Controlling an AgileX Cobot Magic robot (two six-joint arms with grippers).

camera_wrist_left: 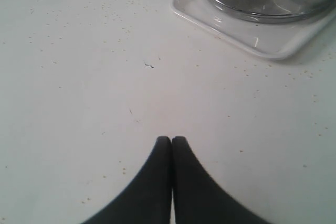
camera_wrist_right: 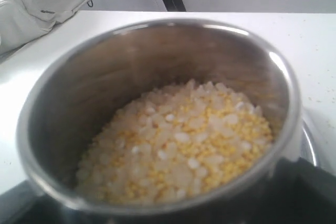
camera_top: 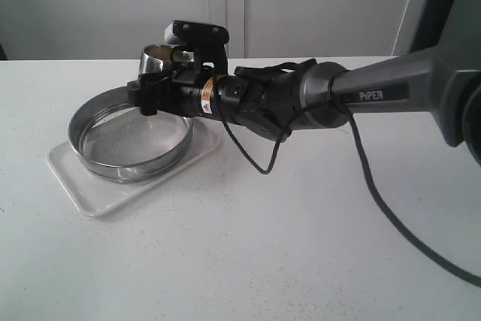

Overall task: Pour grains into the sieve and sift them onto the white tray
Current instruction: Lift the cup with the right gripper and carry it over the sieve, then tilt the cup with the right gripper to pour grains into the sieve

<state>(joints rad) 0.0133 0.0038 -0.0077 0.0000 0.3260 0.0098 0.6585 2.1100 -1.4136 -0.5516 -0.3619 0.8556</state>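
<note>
White tray on speckled table, pale wall

Soft, fairly bright, even light washes the white table pale, leaving only faint shadows under the arm and beside the white tray. The exterior view is slightly soft and low in contrast. Bright glints streak the sieve wall and the steel cup rim. Close up, the grains look mildly blurred, and the cup's nearest edge is out of focus.
</note>
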